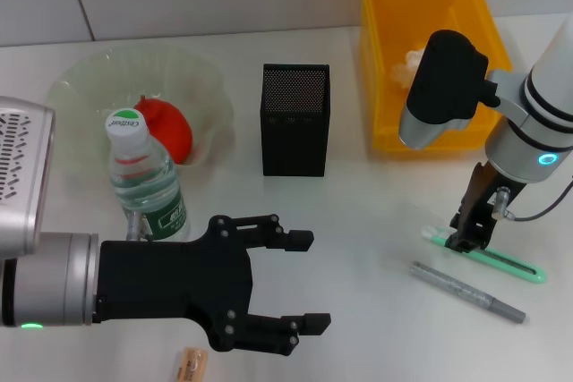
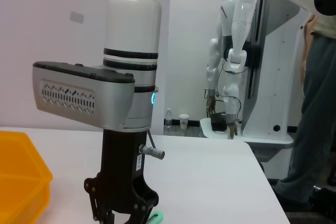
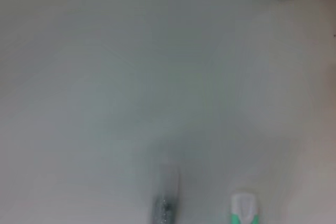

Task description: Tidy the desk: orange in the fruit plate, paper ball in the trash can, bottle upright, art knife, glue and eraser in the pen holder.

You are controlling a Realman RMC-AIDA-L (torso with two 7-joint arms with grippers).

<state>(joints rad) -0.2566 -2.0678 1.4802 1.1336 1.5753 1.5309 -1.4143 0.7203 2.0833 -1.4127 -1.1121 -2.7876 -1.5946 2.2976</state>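
Head view: my right end effector (image 1: 469,241) touches the green art knife (image 1: 501,261) near the counter's right edge, closure indiscernible; left end effector (image 1: 304,280) spread apart.

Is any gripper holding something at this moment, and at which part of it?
The left gripper is open and holds nothing. The right gripper is down at one end of the green-and-white tool; a closed grasp cannot be told.

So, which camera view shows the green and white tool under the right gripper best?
The head view: the green and white tool lies there full length on the table, with the right gripper over one end. The right wrist view shows only one end; the left wrist view shows only a green tip.
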